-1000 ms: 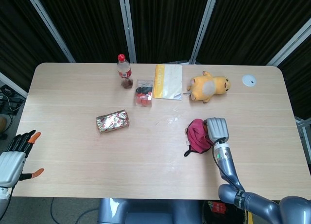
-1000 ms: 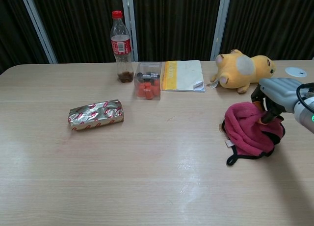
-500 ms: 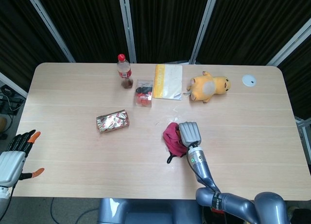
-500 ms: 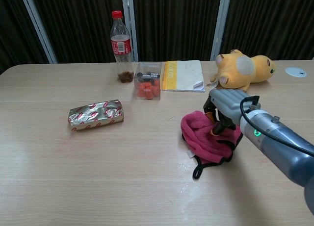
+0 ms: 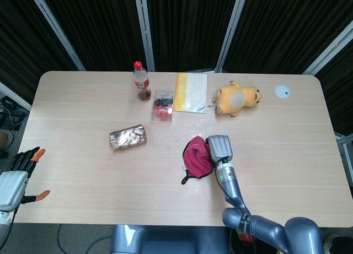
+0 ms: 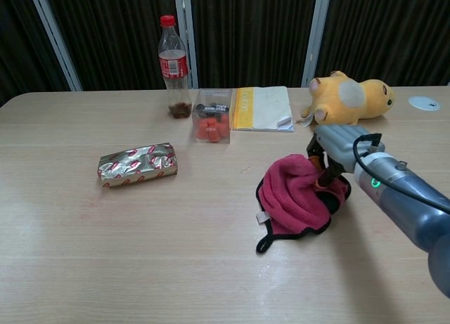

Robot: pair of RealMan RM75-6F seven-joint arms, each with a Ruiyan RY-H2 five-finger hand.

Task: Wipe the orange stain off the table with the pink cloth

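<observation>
right hand, fingers pressed down gripping crumpled pink cloth | cloth mid-desk, near side of yellow notebook, swept left in last second | wiping stroke likely underway; orange stain not discernible | left hand idle, fingers spread

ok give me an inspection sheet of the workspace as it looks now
surface: pale wood table; no orange stain that I can make out, only faint whitish marks beside the cloth
job's things: pink cloth bunched near the table's middle, a dark strap trailing toward the front edge
clutter: bottle, clear box of red pieces, notebook, yellow plush, foil pack, white disc
hands: right hand presses on the cloth; left hand open, off the table's left front corner
cables: black cable along the right wrist
surroundings: dark curtains behind
</observation>
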